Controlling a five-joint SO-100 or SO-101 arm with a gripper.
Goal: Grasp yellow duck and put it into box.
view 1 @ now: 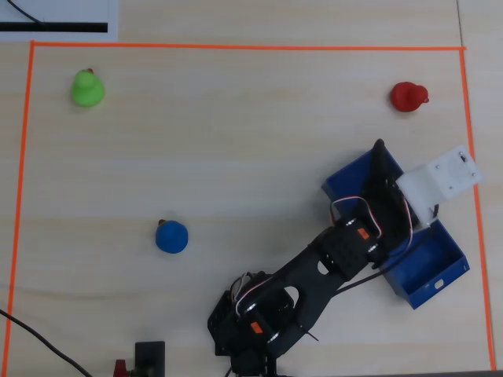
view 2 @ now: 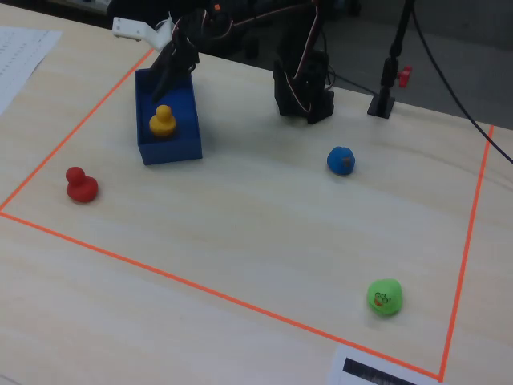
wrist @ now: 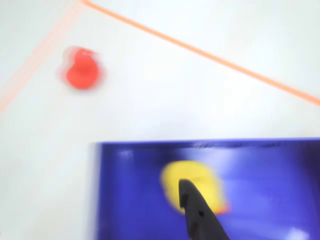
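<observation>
The yellow duck (view 2: 163, 120) sits upright inside the dark-blue box (view 2: 172, 150), free of the gripper. In the wrist view the duck (wrist: 195, 190) shows blurred on the box floor (wrist: 130, 190), with one black finger (wrist: 199, 217) in front of it. My gripper (view 2: 172, 74) hangs just above the far end of the box, its jaws apart and nothing between them. In the overhead view the arm covers the duck; the gripper (view 1: 380, 155) points over the box (view 1: 432, 275).
A red duck (view 1: 408, 96) lies beyond the box near the orange tape border (view 1: 236, 47). A blue duck (view 1: 171, 236) and a green duck (view 1: 86, 88) lie farther off. The arm's base (view 1: 251, 330) stands at the table's near edge in the overhead view.
</observation>
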